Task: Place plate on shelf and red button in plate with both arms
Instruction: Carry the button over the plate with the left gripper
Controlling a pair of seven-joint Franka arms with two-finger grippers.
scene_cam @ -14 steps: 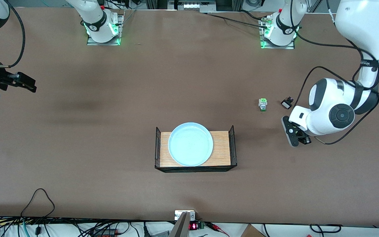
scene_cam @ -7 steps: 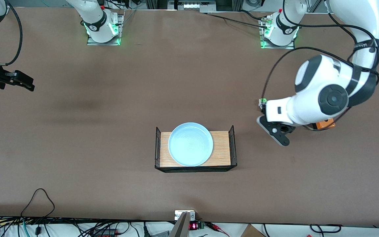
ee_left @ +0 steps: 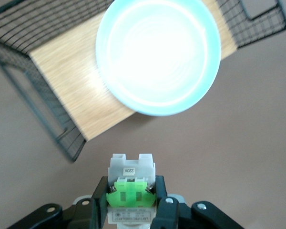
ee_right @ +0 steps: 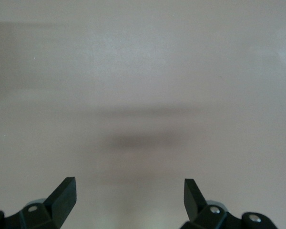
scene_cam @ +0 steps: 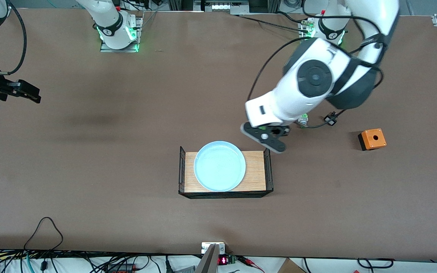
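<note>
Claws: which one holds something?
The left claw, up beside the rack, grips the red button; the right claw waits open and empty at the right arm's end.

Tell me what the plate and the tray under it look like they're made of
The plate looks like glazed ceramic or smooth melamine: pale blue, glossy, with strong glare in the left wrist view. The tray seems to have a light wood-grain board as its floor, matte, with end walls of thin black wire mesh, likely coated metal.
</note>
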